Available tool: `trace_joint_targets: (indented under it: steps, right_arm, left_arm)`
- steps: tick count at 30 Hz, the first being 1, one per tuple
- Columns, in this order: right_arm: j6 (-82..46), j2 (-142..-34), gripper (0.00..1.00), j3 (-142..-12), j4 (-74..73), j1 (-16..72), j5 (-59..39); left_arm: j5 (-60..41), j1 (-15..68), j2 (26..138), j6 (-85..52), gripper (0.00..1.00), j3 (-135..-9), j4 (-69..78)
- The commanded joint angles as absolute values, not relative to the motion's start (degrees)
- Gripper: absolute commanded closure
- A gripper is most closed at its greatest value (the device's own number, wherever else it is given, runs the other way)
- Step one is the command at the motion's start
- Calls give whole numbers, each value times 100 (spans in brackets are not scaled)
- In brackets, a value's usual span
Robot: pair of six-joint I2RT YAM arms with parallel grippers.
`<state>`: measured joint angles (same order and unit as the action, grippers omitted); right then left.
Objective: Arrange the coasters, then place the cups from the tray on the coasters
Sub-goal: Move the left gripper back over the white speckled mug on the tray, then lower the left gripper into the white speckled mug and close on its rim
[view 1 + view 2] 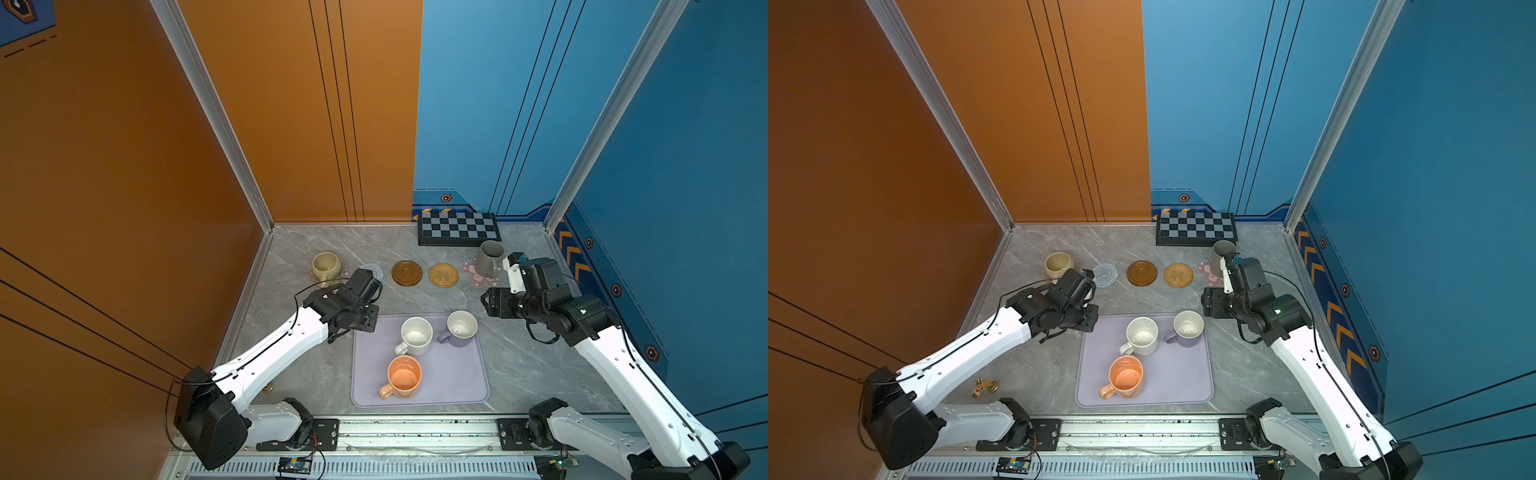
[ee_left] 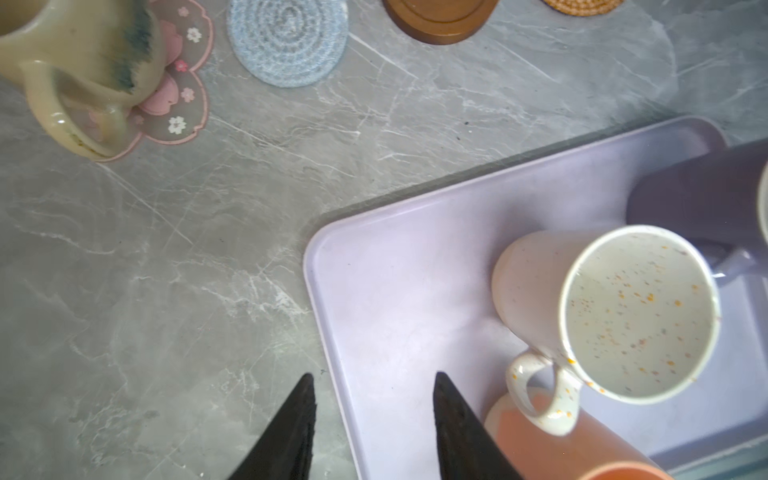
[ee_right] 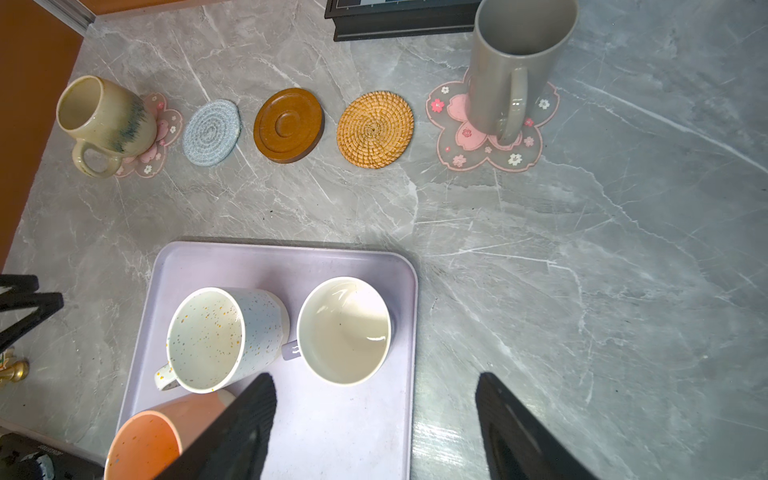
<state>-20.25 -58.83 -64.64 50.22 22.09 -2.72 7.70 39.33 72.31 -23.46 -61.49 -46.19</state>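
Five coasters lie in a row at the back. A beige-yellow cup (image 3: 106, 120) stands on a pink flower coaster (image 3: 164, 133), then come the blue-grey coaster (image 3: 212, 133), brown wooden coaster (image 3: 288, 124) and rattan coaster (image 3: 375, 129). A tall grey cup (image 3: 515, 62) stands on the other pink coaster (image 3: 465, 137). On the lavender tray (image 1: 457, 374) stand a speckled white cup (image 1: 415, 334), a lavender cup (image 1: 459, 328) and an orange cup (image 1: 402, 377). My left gripper (image 2: 372, 376) hangs open over the tray's far left corner. My right gripper (image 3: 376, 376) hangs open astride the tray's right edge. Both hold nothing.
A black-and-grey checkerboard (image 1: 459, 228) lies against the back wall behind the grey cup. A small brass figure (image 1: 986, 386) sits at the front left near the left arm's base. Orange and blue walls close in the table on three sides.
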Motion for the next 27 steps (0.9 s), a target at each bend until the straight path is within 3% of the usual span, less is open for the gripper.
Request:
trace_joint_targets:
  steps: [1, 8, 27]
  right_arm:
    - [-2156, -5964, 22, -6416, 5191, 2275, -143]
    - [-2165, -6067, 22, -6436, 5113, 2360, -127]
    - [-2123, -6029, 22, -6348, 5068, 2356, -89]
  left_arm:
    - [337, 4220, 7170, -2397, 53, -6053, -4805]
    - [265, 4920, 7574, -2312, 54, -6091, -4798]
    - [-21, 5256, 8388, -2187, 57, -6345, -4787]
